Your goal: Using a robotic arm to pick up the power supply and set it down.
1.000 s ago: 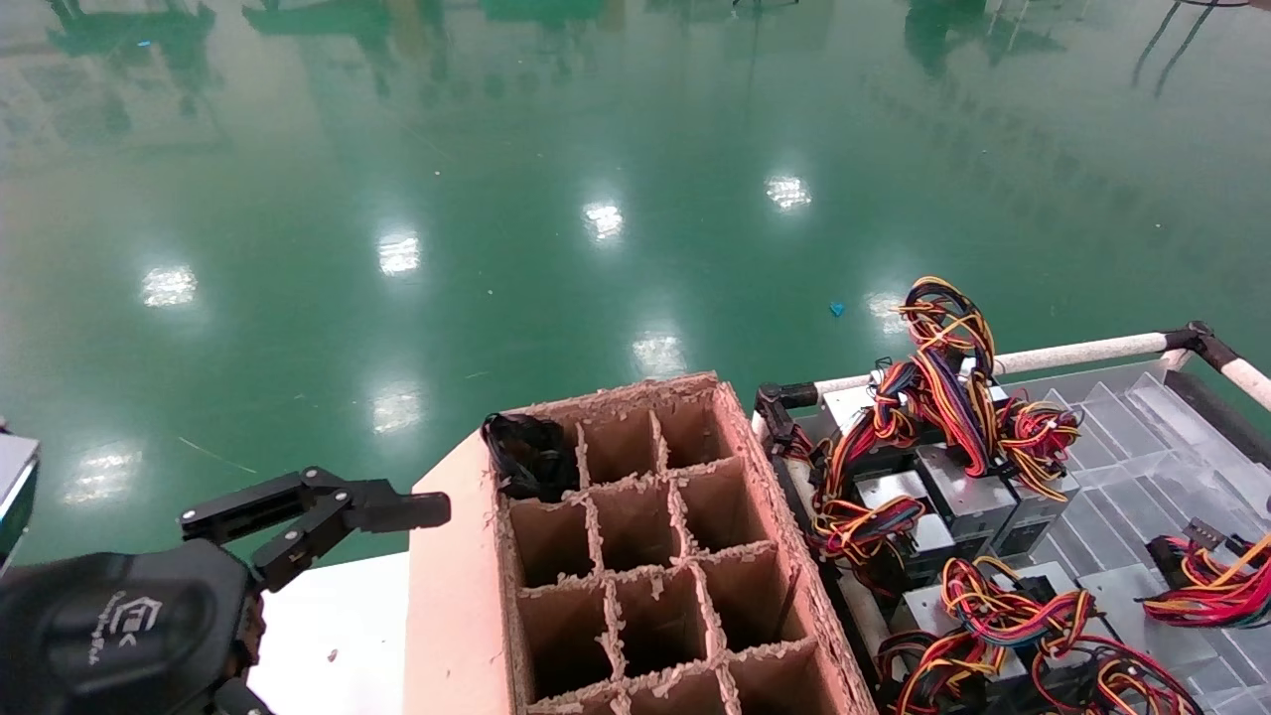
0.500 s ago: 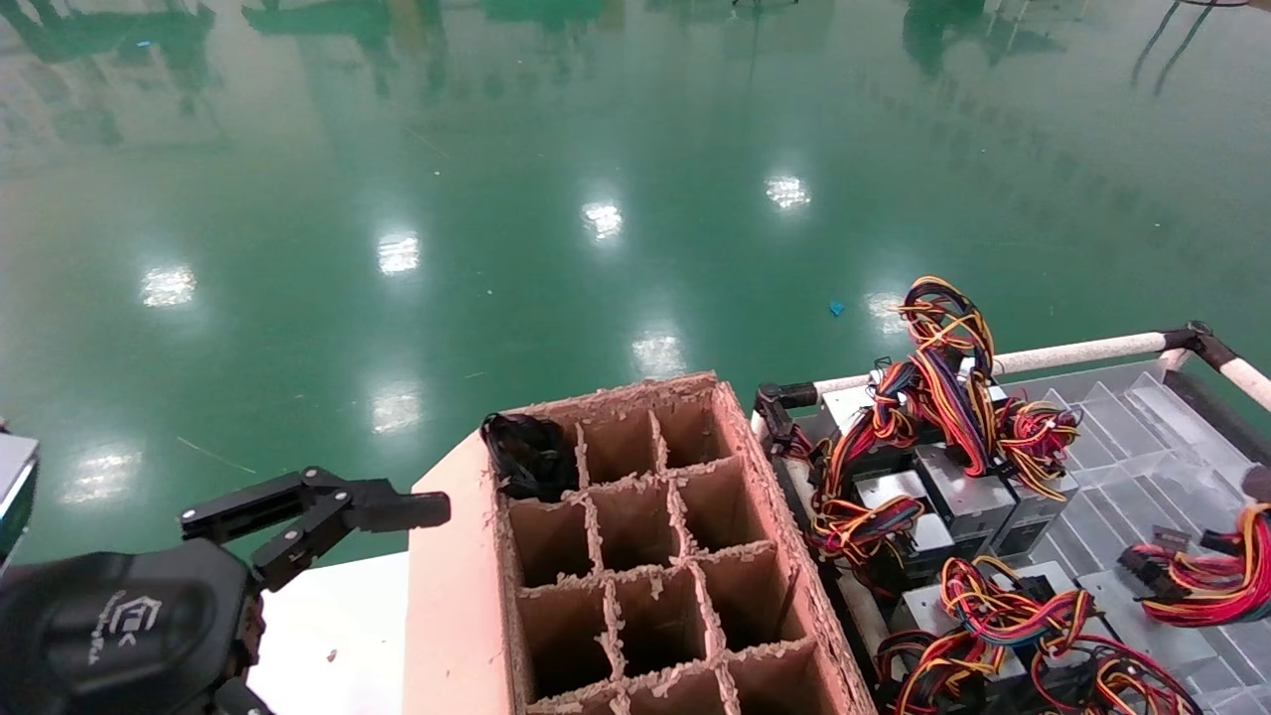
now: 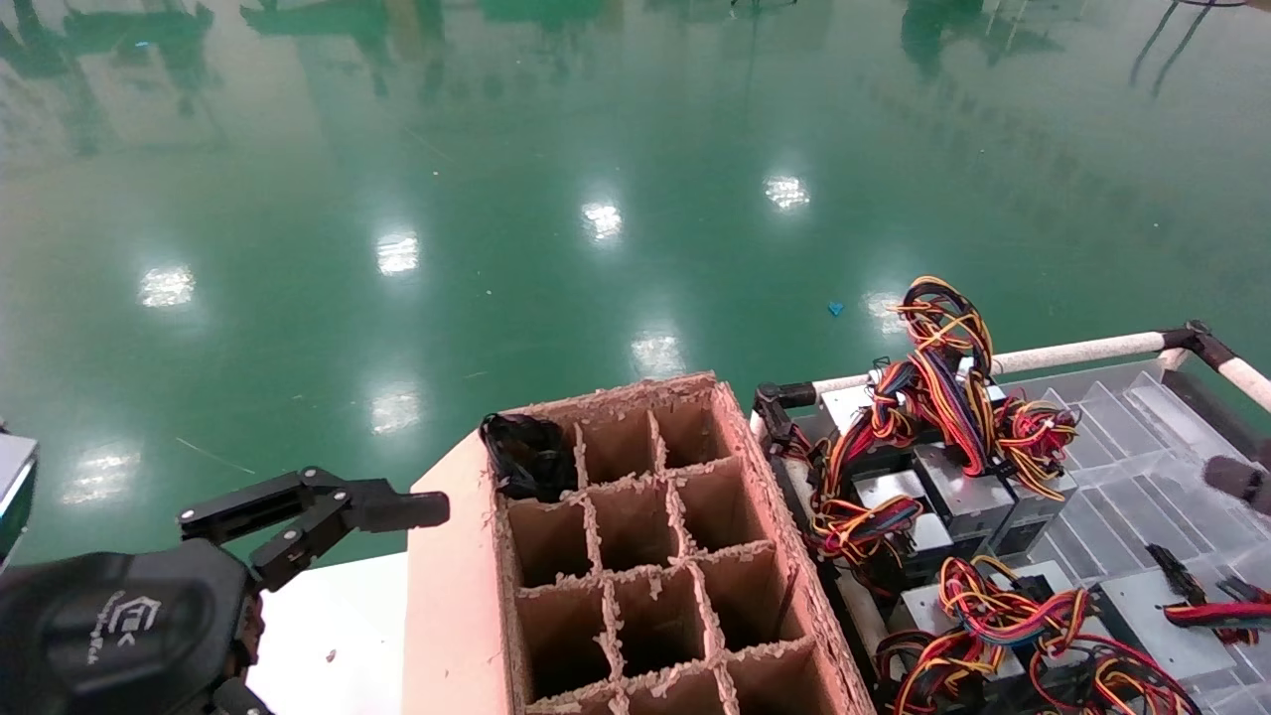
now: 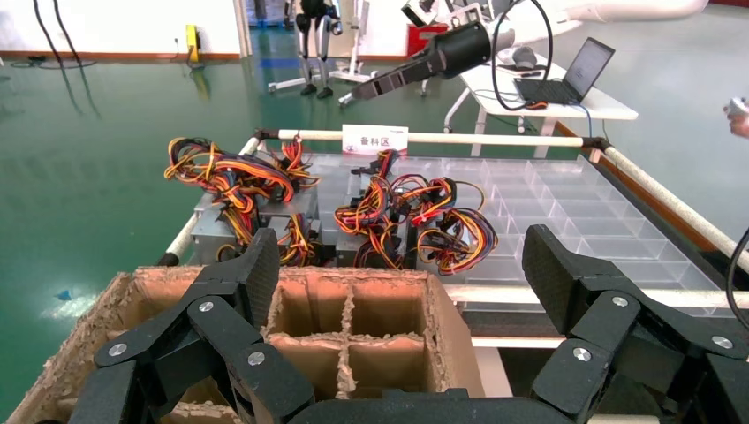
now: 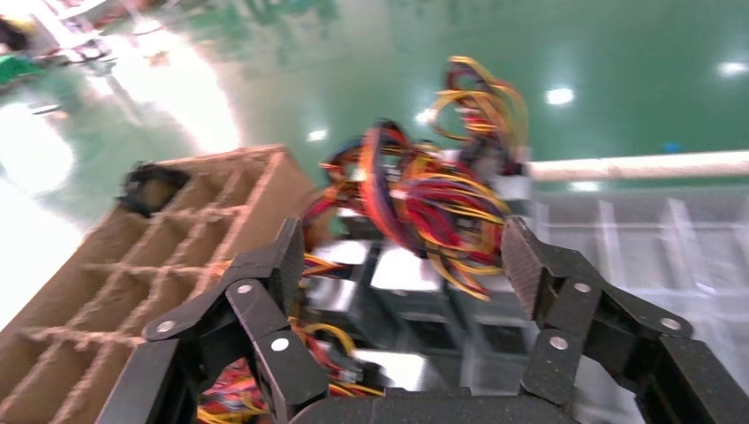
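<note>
Several grey power supplies (image 3: 958, 492) with red, orange, yellow and black wires (image 3: 943, 382) lie in the clear tray (image 3: 1142, 417) on the right. They also show in the left wrist view as power supplies (image 4: 265, 208). My right gripper (image 5: 402, 265) hangs open above the blurred power supplies (image 5: 406, 274), holding nothing. In the head view only one dark fingertip (image 3: 1236, 479) of it shows at the right edge. My left gripper (image 3: 323, 511) is open and empty at the lower left, beside the cardboard box (image 3: 452, 596).
The cardboard box has a grid of open cells, and a black bundle (image 3: 526, 452) fills its far left cell. A white rail (image 3: 1077, 351) edges the tray's far side. Green floor lies beyond. A white arm with a black end (image 4: 442, 53) shows past the tray.
A dark fingertip of my right gripper has come into the head view at the right edge. The wire bundle at the tray's right edge has shifted lower. My left gripper has not moved.
</note>
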You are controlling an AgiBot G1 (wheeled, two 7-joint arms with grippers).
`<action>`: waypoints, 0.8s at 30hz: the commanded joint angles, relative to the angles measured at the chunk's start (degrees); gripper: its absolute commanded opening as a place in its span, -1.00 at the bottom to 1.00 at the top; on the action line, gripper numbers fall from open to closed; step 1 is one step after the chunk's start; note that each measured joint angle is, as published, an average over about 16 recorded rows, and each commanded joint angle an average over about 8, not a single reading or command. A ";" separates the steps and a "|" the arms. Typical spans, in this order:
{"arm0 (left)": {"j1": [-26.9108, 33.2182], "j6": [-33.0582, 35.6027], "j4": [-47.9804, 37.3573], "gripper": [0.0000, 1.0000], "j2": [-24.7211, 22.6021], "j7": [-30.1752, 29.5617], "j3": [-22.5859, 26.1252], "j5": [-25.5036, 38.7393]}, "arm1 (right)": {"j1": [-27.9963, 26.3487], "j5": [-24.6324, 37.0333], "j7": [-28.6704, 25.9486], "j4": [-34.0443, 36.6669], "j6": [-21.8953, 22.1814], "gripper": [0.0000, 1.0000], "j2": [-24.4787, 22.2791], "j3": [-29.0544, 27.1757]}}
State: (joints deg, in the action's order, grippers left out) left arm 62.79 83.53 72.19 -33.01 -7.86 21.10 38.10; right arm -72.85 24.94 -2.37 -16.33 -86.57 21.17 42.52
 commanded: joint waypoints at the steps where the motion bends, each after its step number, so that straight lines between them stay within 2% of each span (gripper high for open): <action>1: 0.00 0.00 0.00 1.00 0.00 0.00 0.00 0.00 | 0.27 0.45 -0.22 -1.49 0.05 1.00 0.36 -0.68; 24: 0.01 0.00 -0.01 1.00 0.00 0.01 0.01 -0.01 | 4.99 7.51 -3.72 -25.39 0.40 1.00 6.14 -11.75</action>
State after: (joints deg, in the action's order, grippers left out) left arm 62.80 83.53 72.18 -33.00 -7.85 21.12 38.10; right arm -68.18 31.98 -5.86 -40.13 -86.19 26.93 31.51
